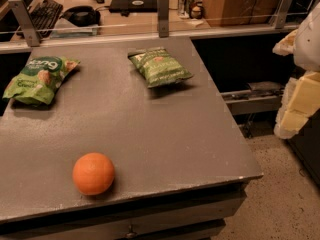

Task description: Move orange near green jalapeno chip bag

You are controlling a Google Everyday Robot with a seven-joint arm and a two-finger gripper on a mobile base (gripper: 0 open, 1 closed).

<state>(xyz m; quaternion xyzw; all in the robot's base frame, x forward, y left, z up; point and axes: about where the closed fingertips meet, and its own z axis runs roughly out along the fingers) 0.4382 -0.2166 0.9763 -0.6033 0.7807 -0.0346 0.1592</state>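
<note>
The orange (93, 173) sits on the grey table (160, 134) near its front left edge. The green jalapeno chip bag (160, 67), olive-green and crinkled, lies at the table's far middle. My gripper (298, 89) is at the right edge of the view, off the table's right side, well away from both the orange and the bag. It holds nothing that I can see.
A brighter lime-green chip bag (38, 79) with white lettering lies at the far left of the table. A glass partition with metal posts (163, 14) runs behind the table, with a desk, keyboard (45, 11) and cans (187, 1) beyond.
</note>
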